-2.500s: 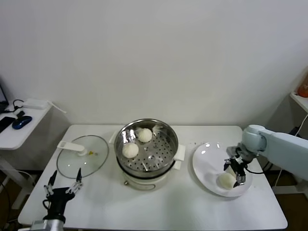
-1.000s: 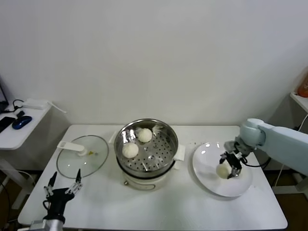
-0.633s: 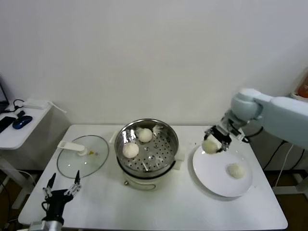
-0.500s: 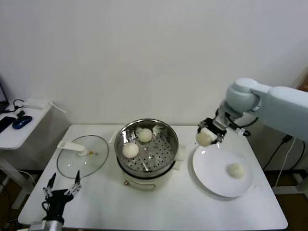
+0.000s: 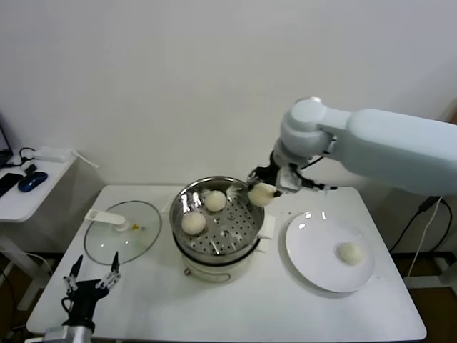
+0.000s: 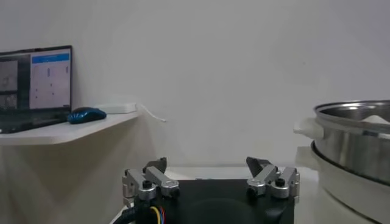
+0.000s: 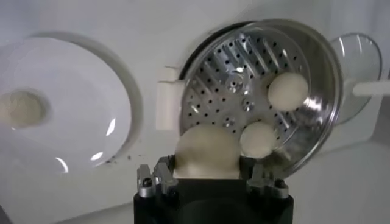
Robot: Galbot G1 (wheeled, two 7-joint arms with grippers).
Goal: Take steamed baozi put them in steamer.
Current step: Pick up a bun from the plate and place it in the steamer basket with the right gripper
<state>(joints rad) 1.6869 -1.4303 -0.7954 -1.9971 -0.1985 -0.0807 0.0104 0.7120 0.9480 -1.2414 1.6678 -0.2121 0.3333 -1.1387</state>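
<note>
Right wrist view: fingers (image 7: 161, 178) clamped on baozi (image 7: 207, 152) above steamer (image 7: 317, 91).

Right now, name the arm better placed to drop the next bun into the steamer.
Right. The right gripper already holds a steamed baozi above the rim of the steamer. The left gripper sits open and empty at the table's near left corner.

Steamer (image 6: 359, 143) cut off at edge

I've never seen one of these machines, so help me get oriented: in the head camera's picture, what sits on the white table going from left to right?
left gripper → glass lid → steamer → baozi in the right gripper → white plate → lone baozi on the plate
</note>
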